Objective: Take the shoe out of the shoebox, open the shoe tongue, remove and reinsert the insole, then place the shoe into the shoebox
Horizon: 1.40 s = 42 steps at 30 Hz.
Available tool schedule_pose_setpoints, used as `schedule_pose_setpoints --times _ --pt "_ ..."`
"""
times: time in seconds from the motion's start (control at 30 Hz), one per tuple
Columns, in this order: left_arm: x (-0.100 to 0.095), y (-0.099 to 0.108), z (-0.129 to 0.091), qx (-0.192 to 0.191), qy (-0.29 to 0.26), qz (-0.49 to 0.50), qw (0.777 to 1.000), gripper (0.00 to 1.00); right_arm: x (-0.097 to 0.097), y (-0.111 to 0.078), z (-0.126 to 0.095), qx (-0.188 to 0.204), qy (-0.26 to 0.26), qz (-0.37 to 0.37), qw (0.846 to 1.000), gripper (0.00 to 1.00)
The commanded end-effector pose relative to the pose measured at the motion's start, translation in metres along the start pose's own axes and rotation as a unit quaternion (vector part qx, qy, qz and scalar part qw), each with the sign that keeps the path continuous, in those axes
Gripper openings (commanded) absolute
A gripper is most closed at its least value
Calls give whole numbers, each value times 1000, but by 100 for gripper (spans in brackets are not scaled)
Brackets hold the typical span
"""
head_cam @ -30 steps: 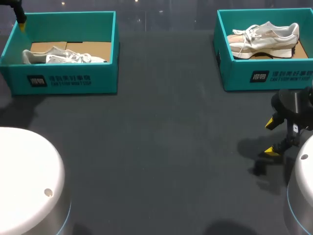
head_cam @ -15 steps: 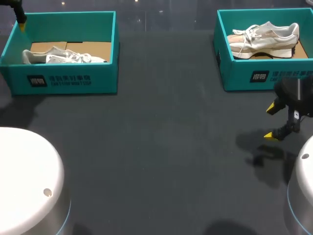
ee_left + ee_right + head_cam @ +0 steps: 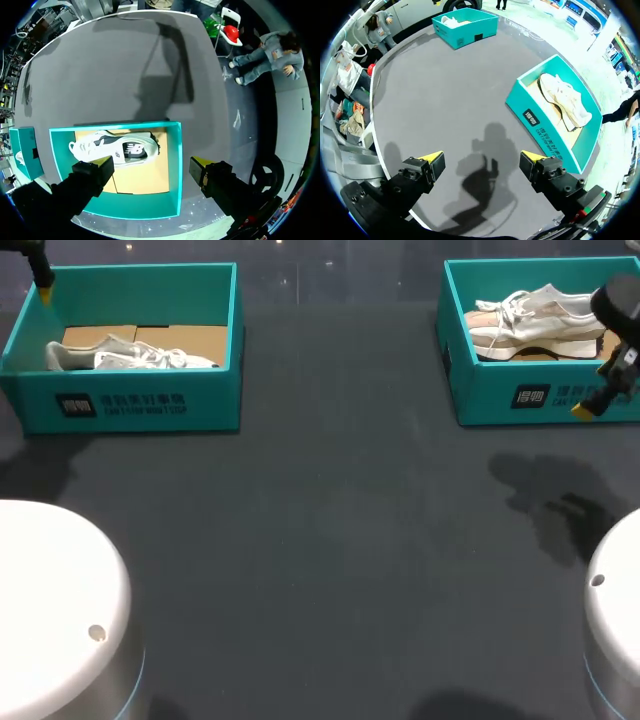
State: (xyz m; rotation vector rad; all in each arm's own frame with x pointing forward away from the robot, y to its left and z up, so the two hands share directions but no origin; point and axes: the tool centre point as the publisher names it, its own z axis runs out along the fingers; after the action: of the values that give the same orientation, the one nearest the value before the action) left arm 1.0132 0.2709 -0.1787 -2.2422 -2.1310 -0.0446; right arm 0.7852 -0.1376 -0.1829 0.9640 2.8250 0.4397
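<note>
Two teal shoeboxes stand at the table's far side. The left box (image 3: pixel 140 405) holds a white shoe (image 3: pixel 130 355) lying on its side; the right box (image 3: pixel 540 395) holds a beige-and-white shoe (image 3: pixel 540 315). My right gripper (image 3: pixel 603 388) hangs open in the air just in front of the right box's front right corner, touching nothing. From its wrist, its fingers (image 3: pixel 432 159) stand wide apart above bare table, with the right box (image 3: pixel 540 122) and shoe (image 3: pixel 565 97) ahead. My left gripper (image 3: pixel 152 164) is open high above the left box (image 3: pixel 172 150), whose shoe (image 3: pixel 117 149) lies below it.
The dark grey table (image 3: pixel 330 540) spreads between and in front of the boxes. My arms' white bases sit at the near left (image 3: pixel 60 610) and near right (image 3: pixel 615 630) corners. The right arm's shadow (image 3: pixel 545 500) falls before the right box.
My right arm has risen and swung away from the near table toward the right box, gripper still open. The left arm and both shoes have stayed put.
</note>
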Motion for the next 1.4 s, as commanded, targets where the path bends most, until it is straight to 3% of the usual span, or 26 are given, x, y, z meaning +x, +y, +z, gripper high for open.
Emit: schedule_pose_setpoints --times 0.03,0.57,0.77,1.0,1.17,1.4 --pt "0 0 0 0 0 1 1000 100 -22 9 0 102 -8 20 995 100" --pt "0 0 0 0 0 1 1000 100 -22 9 0 102 -8 20 995 100" --pt "0 0 0 0 0 1 1000 100 -77 15 -6 113 -66 102 986 100" --pt "0 0 0 0 0 1 1000 100 -144 19 -10 153 -99 225 957 100" --pt "0 0 0 0 0 1 1000 100 -176 33 -2 154 -114 275 942 100" --pt "0 0 0 0 0 1 1000 100 -214 50 15 154 -116 303 933 100"
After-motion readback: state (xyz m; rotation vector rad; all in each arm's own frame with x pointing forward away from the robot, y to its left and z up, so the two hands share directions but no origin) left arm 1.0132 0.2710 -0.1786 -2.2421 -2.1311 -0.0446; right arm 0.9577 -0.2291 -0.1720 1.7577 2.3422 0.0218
